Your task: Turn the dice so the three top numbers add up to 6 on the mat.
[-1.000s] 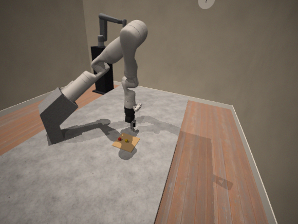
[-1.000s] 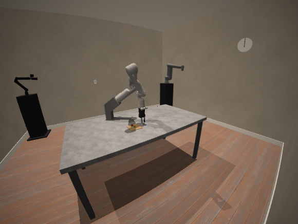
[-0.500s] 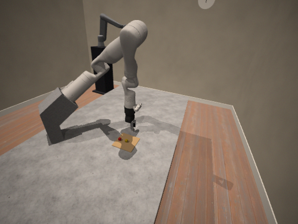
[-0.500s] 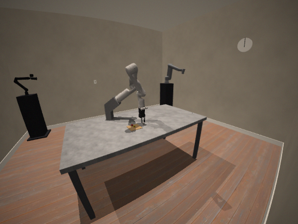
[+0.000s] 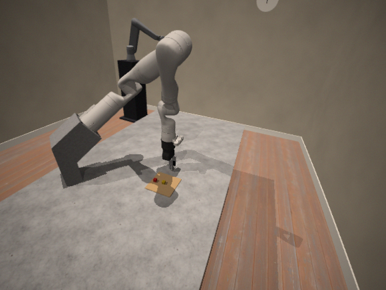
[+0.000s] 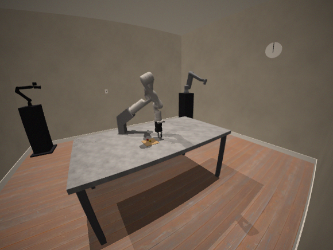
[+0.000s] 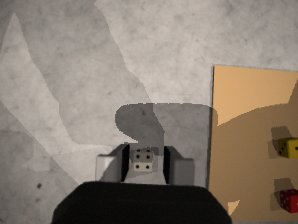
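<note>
A tan square mat (image 5: pixel 171 190) (image 6: pixel 147 144) (image 7: pixel 240 90) lies flat on the table. A yellow die (image 5: pixel 164 181) (image 6: pixel 150 141) (image 7: pixel 289 148) and a red die (image 5: pixel 155 179) (image 7: pixel 290 200) rest on it, apart. A white die (image 7: pixel 142 166) with dark pips is off the mat, left of it in the wrist view, between my fingers. My gripper (image 5: pixel 172 168) (image 6: pixel 160 137) (image 7: pixel 146 158) points down beside the mat, partly open, with gaps showing on both sides of the white die. Which numbers are on top is too small to tell surely.
The grey table (image 5: pixel 100 226) (image 6: pixel 100 160) carries the arm's base (image 5: pixel 68 146) (image 6: pixel 122 123). Two other arms stand on black pedestals (image 6: pixel 35 129) (image 6: pixel 186 104) away from the table. Shadows of the arm cross the table and the mat.
</note>
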`<state>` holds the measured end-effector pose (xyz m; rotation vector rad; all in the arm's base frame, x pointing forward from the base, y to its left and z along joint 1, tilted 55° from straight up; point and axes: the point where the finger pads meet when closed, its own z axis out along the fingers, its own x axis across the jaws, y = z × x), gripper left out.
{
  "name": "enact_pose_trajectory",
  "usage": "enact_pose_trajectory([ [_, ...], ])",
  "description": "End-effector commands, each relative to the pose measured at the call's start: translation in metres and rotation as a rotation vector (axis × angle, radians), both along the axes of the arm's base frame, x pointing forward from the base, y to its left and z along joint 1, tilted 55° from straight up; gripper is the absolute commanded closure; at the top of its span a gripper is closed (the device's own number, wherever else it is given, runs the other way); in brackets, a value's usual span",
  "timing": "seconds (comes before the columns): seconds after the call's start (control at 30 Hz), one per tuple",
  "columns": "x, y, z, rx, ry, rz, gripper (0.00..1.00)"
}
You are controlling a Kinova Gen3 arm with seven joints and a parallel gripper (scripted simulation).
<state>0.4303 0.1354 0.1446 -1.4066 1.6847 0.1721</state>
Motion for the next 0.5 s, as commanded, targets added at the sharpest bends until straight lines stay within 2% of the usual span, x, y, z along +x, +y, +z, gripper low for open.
enact_pose_trajectory([
  [0.0, 0.0004, 0.0059, -0.0023, 0.005, 0.003, 0.007, 0.36],
  [0.47, 0.0049, 0.0111, -0.0072, 0.005, 0.003, 0.007, 0.36],
])
